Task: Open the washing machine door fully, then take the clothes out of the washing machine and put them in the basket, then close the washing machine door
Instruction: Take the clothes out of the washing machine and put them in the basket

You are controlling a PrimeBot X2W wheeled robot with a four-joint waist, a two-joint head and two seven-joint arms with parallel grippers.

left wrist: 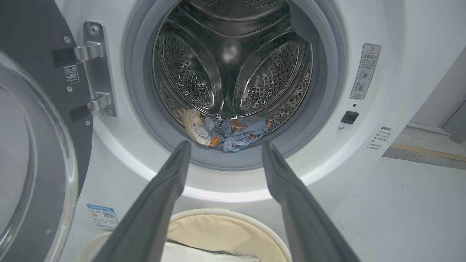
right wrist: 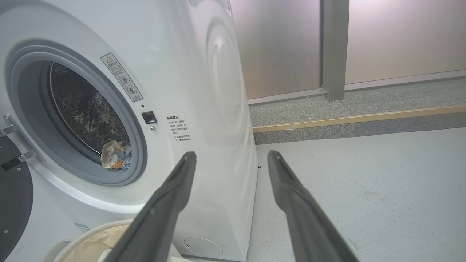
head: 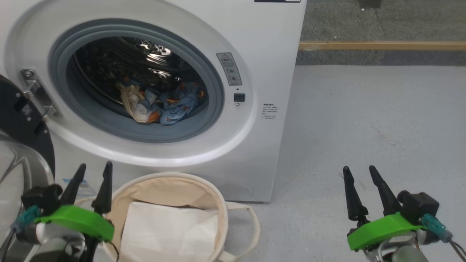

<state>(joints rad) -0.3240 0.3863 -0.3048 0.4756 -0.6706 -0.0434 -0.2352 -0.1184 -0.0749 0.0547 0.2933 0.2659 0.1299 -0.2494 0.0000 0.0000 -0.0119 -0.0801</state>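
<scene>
The white washing machine (head: 262,72) stands with its round door (head: 22,153) swung open to the left, black rim and clear glass bowl showing. Blue clothes (head: 171,103) with orange prints lie bunched at the drum's front bottom, also in the left wrist view (left wrist: 236,133) and the right wrist view (right wrist: 116,156). The cream basket (head: 218,203) sits on the floor under the porthole, holding a white sheet (head: 167,229). My left gripper (head: 95,170) is open beside the basket's left rim. My right gripper (head: 360,173) is open over bare floor, right of the machine.
Grey floor (head: 364,120) stretches to the right of the machine. A raised stone ledge with a wooden strip (head: 382,45) runs along the back, below frosted wall panels (right wrist: 284,43). The door's steel hinge (left wrist: 96,69) sits at the porthole's left.
</scene>
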